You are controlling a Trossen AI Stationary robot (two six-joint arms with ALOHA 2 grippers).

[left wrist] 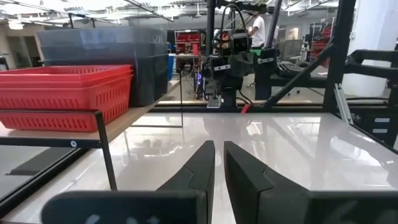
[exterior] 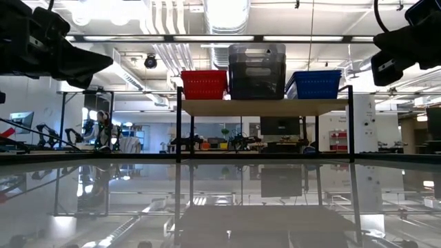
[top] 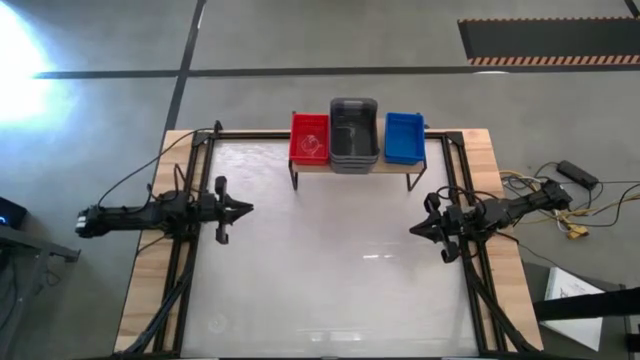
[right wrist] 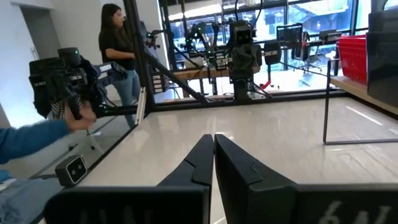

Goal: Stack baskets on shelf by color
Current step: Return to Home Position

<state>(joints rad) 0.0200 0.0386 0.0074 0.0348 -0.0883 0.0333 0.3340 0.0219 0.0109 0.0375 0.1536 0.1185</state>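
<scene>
The shelf [top: 352,172] stands at the middle of the table's far edge on thin black legs. On it sit three stacks of baskets side by side: red [top: 309,139] on the left, a taller dark grey stack [top: 354,133] in the middle, blue [top: 404,137] on the right. The low view shows the same red [exterior: 204,84], grey [exterior: 256,71] and blue [exterior: 315,84] stacks on the board. My left gripper [top: 248,209] hovers level by the table's left edge, shut and holding nothing [left wrist: 219,144]. My right gripper [top: 414,230] hovers level by the right edge, also shut with nothing in it [right wrist: 213,137].
The white tabletop [top: 330,260] spreads between the two arms. Black frame rails [top: 190,250] run along its left and right sides. Cables [top: 560,200] lie beyond the right edge. In the right wrist view a person [right wrist: 118,50] stands beyond the table and a blue sleeve [right wrist: 31,138] shows nearby.
</scene>
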